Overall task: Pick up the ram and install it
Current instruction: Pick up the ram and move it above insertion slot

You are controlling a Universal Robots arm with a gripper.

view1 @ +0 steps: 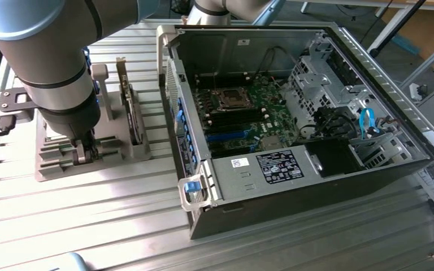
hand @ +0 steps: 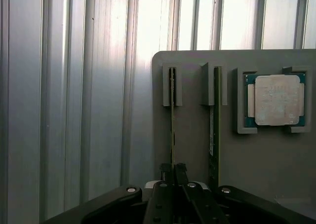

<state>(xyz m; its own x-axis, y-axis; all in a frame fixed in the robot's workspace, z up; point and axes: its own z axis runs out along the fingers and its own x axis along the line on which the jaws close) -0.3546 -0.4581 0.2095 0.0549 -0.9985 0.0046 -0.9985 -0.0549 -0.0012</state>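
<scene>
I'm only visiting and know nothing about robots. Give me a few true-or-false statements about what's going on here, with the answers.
1. The black computer case lies open, with its green motherboard showing. True.
2. The gripper hangs low over the flat grey holder tray, at one end of the thin green ram stick. True.
3. The ram stick is plugged into the motherboard. False: it stands on edge in a slot of the holder tray.
4. The square silver processor chip lies in a recess of the holder tray. True.
5. The holder tray sits inside the computer case. False: it rests on the ribbed metal table, at the exterior view's left of the case.
</scene>
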